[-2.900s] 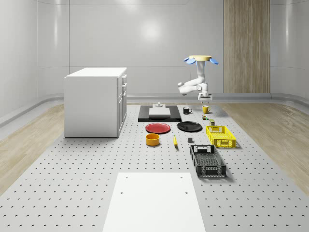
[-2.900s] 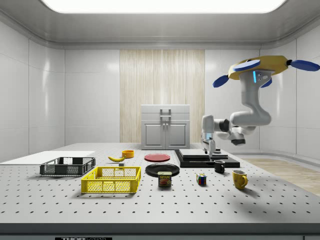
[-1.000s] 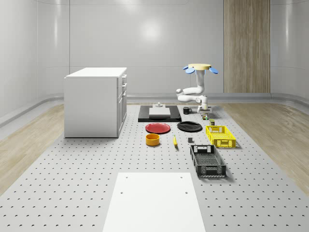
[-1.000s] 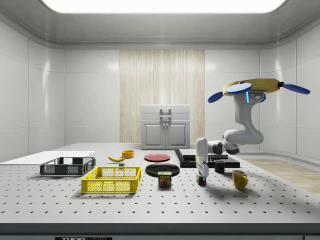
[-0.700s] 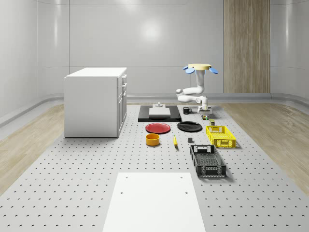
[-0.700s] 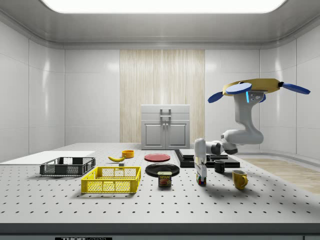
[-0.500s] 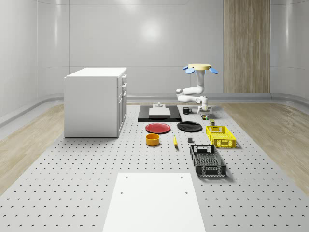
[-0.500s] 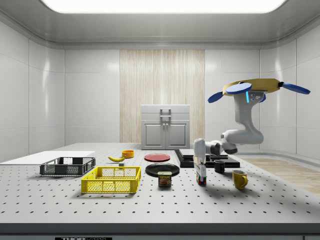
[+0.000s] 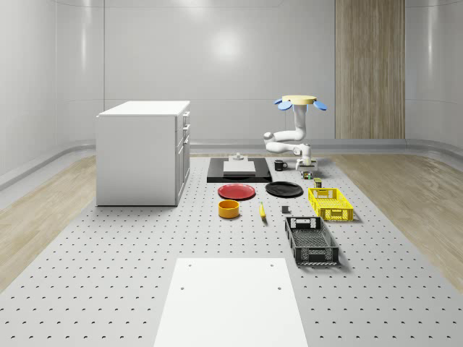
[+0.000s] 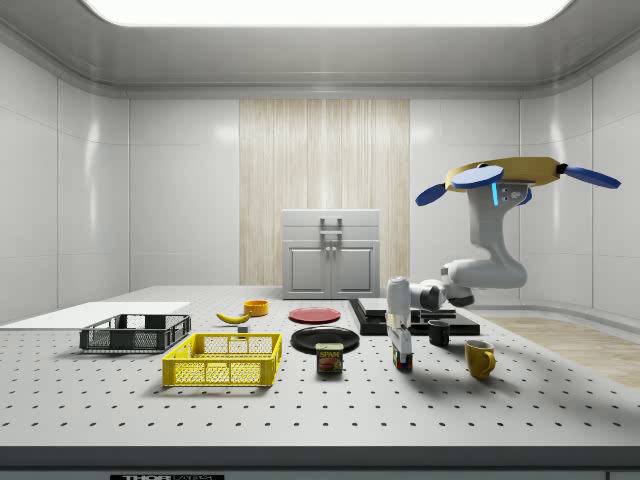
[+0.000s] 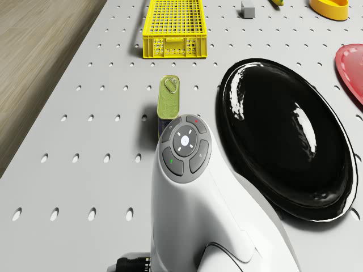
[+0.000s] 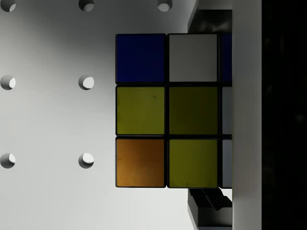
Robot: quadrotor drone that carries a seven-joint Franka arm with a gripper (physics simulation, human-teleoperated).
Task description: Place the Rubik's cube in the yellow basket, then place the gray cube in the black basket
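1. One multicoloured Rubik's cube (image 12: 165, 110), with blue, white, yellow and orange tiles facing up, sits on the perforated grey table (image 10: 300, 410) right under the hand (image 10: 401, 352). In the side view the hand reaches straight down onto it; whether its fingers pinch the cube cannot be told.
2. One yellow plastic mesh basket (image 10: 224, 360) stands on the table, well apart from the hand, toward the side view's left.
3. One black mesh basket (image 10: 135, 332) lies further from the hand than the yellow one.
4. One small gray cube (image 11: 247, 8) rests on the table well away from the hand, near the yellow basket's far end.
5. One green-topped tin can (image 11: 168, 100) stands nearest the hand, between it and the yellow basket.
6. One glossy black round plate (image 11: 283, 136) lies just beside the arm's wrist.
7. There are two mugs: one yellow (image 10: 479, 357) and one black (image 10: 439, 332), both near the hand on the side away from the baskets.
8. The drone (image 10: 515, 172), one yellow body with blue rotors, hovers above the table behind the hand, its white arm bent down to it.
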